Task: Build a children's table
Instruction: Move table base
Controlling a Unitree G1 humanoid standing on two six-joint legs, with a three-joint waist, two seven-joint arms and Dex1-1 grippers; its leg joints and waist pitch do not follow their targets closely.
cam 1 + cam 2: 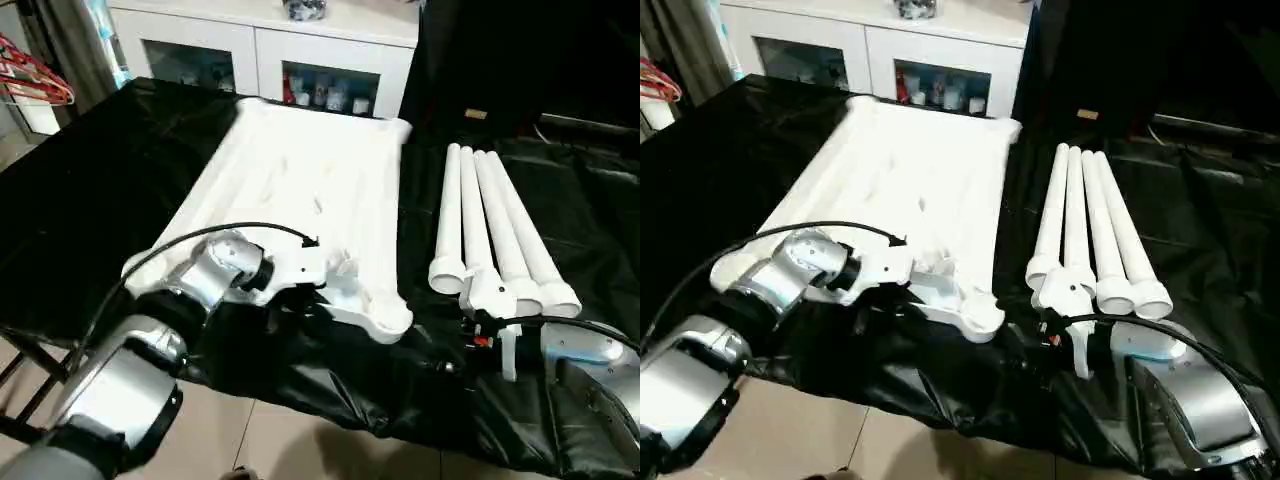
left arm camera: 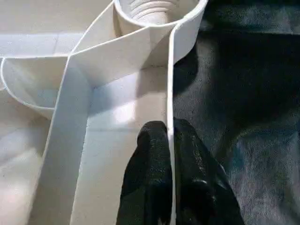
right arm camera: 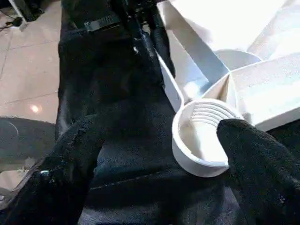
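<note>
The children's table top [image 1: 300,180] lies upside down, ribs up, on a black-covered surface. My left gripper [image 2: 169,129] is shut on the thin rim wall of the top, near its front edge. Its two black fingers [image 2: 150,164] pinch the wall from both sides, a short way from a round corner socket [image 2: 154,9]. Several white tube legs [image 1: 490,220] lie side by side to the right of the top. My right gripper [image 1: 465,345] stands open at the legs' near ends. One of its fingers [image 3: 262,164] is beside the near right corner socket [image 3: 201,136].
A white glass-door cabinet [image 1: 260,50] stands behind the work. Black cloth [image 1: 120,170] covers the surface and hangs over its front edge above the tiled floor [image 1: 300,430]. Red hangers [image 1: 30,85] are at the far left.
</note>
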